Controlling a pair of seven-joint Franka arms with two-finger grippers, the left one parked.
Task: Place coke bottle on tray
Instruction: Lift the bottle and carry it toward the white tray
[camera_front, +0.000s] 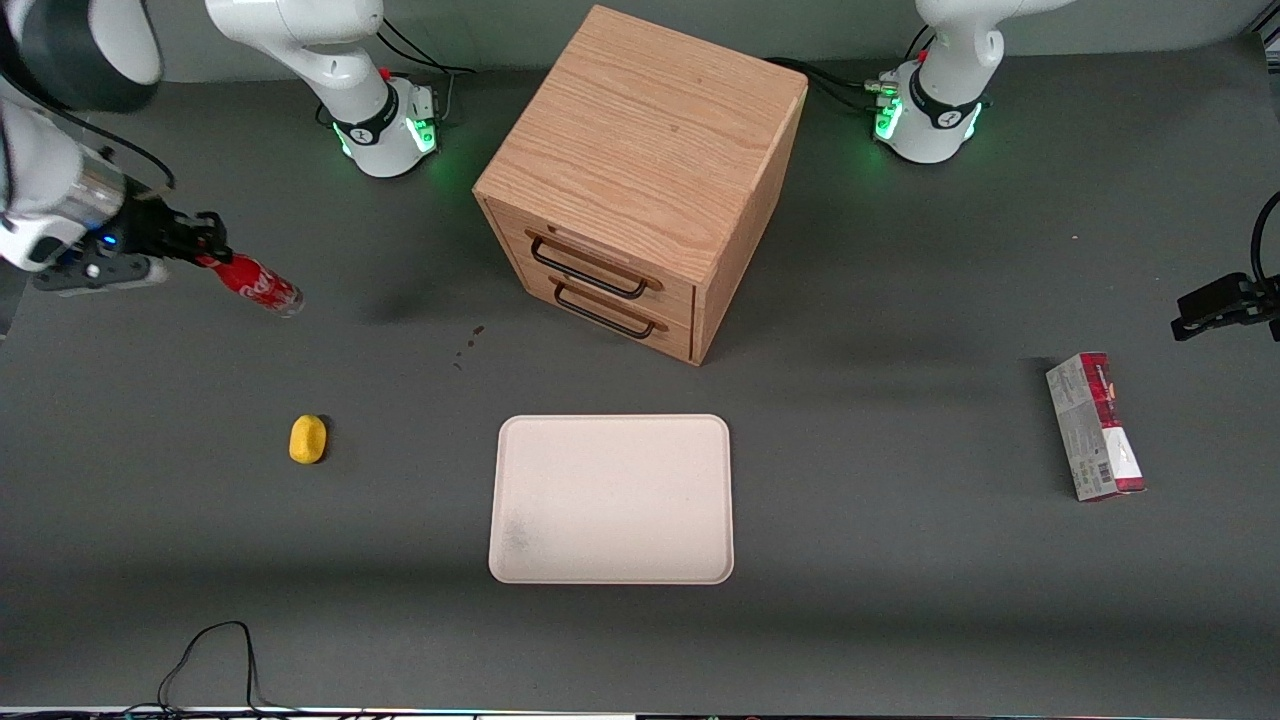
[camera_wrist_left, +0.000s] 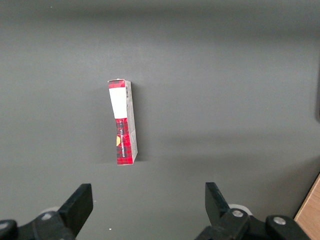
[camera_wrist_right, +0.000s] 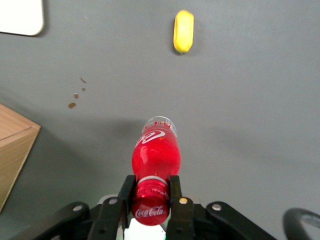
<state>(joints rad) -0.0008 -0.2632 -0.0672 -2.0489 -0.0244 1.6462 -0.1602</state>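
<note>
Coke bottle (camera_front: 256, 283) sits at the far left of the front view, raised off the tabletop (camera_front: 900, 560) and tilted, with its clear base pointing down and toward the middle of the frame. The hand (camera_front: 205, 247) has its two fingers (camera_wrist_right: 126, 192) closed on the neck just under the red cap — the wrist view shows the cap wedged between them, white script facing the camera.

Lower in the front frame, at centre, the cream tray (camera_front: 612, 499) lies flat on the tabletop with a faint smudge near its lower left corner; it is well apart from the bottle. A small yellow lemon-like object (camera_front: 308, 439) lies left of centre, between the bottle and the tray's level, nearer the camera than the bottle. The wooden drawer cabinet (camera_front: 640, 170) stands at upper centre, its two dark handles facing the camera at an angle. A red-and-grey carton box (camera_front: 1095, 426) lies flat at the right side of the frame — toward the parked arm's end.
</note>
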